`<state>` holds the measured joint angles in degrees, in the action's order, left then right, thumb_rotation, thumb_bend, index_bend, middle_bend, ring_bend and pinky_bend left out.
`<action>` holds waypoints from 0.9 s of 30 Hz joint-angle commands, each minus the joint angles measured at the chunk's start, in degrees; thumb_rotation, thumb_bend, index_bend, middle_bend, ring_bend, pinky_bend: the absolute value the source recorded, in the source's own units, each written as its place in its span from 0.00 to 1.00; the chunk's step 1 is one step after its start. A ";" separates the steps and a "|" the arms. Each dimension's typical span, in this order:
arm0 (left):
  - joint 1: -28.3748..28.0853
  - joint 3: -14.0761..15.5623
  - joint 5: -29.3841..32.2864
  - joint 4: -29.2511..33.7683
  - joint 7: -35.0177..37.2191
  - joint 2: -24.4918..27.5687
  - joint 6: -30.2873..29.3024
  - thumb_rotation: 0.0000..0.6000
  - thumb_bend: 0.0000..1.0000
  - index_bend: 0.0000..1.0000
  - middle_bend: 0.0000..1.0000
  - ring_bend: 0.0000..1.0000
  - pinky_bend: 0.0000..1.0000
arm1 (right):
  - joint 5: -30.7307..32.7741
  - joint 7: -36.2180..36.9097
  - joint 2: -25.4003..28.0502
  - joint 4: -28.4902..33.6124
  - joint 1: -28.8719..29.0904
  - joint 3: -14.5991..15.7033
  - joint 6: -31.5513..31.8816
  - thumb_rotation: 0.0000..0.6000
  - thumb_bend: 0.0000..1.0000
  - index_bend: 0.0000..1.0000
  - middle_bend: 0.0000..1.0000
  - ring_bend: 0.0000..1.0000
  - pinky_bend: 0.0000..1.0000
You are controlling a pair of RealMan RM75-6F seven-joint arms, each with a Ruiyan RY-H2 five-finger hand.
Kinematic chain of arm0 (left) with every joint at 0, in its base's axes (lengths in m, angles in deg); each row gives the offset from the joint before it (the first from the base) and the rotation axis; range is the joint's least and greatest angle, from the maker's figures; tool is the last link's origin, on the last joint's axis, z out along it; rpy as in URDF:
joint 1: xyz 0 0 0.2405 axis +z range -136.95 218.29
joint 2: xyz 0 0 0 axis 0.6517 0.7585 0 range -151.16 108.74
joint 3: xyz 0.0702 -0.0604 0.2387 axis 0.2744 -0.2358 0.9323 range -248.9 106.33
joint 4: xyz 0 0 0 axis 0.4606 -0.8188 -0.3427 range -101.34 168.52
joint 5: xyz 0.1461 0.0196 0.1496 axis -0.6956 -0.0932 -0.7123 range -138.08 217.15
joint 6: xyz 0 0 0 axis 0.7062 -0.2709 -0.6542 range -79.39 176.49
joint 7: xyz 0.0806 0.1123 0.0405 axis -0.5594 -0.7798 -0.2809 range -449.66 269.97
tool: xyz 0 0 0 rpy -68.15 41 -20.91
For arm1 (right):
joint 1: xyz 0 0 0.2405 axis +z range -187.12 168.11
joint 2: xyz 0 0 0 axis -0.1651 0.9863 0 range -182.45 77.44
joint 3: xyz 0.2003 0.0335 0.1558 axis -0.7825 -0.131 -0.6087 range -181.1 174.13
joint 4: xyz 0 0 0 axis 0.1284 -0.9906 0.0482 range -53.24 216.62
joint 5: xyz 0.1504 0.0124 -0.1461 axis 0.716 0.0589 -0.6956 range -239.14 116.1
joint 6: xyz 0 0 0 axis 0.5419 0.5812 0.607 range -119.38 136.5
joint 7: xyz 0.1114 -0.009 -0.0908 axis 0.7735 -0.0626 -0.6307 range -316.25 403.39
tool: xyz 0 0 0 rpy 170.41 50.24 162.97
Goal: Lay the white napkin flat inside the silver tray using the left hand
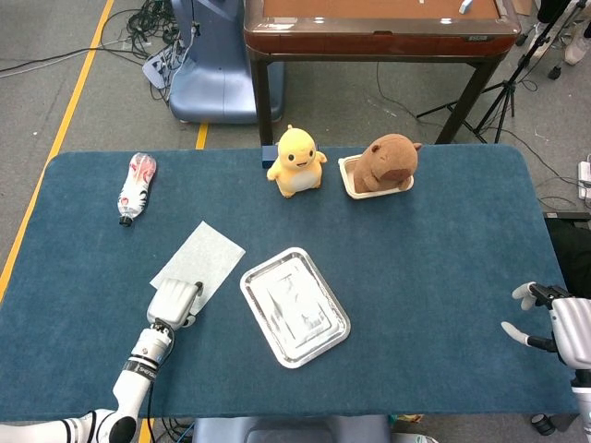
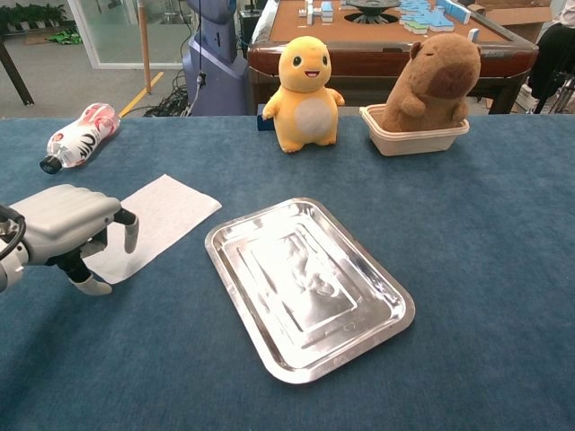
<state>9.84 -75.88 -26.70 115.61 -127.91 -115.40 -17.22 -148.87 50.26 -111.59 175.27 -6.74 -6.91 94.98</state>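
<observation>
The white napkin (image 1: pixel 202 259) (image 2: pixel 160 218) lies flat on the blue table cloth, left of the silver tray (image 1: pixel 294 306) (image 2: pixel 305 283), which holds nothing. My left hand (image 1: pixel 174 302) (image 2: pixel 65 232) is down at the napkin's near corner. Its fingers (image 2: pixel 130 232) bend downward and its thumb sits below them by the napkin's edge, with a gap between and nothing gripped. My right hand (image 1: pixel 552 323) is at the table's near right edge with its fingers spread and holds nothing. The chest view does not show it.
A yellow plush toy (image 1: pixel 297 161) (image 2: pixel 305 85) and a brown capybara plush in a white container (image 1: pixel 380 166) (image 2: pixel 429 90) stand at the back. A plastic bottle (image 1: pixel 137 187) (image 2: pixel 79 135) lies at far left. A wooden table (image 1: pixel 379 28) stands beyond.
</observation>
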 commanded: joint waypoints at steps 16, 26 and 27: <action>0.33 0.45 -2.27 -3.64 3.01 -1.51 -0.37 1.00 0.11 0.50 1.00 0.98 0.99 | 0.09 0.07 0.03 -0.02 -0.03 -0.04 0.00 1.00 0.01 0.47 0.58 0.50 0.70; 0.70 0.64 -4.69 -5.16 5.81 -2.15 -1.12 1.00 0.11 0.55 1.00 0.98 1.00 | 0.06 0.08 0.03 0.05 -0.01 -0.02 -0.03 1.00 0.01 0.47 0.58 0.50 0.70; 0.75 0.63 -4.87 -5.23 6.08 -2.20 -1.19 1.00 0.11 0.55 1.00 0.98 1.00 | 0.04 0.05 0.04 0.05 -0.02 -0.01 -0.02 1.00 0.01 0.47 0.58 0.50 0.70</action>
<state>10.54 -75.26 -31.46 110.45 -121.95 -117.55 -18.33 -148.82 50.31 -111.55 175.32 -6.76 -6.92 94.95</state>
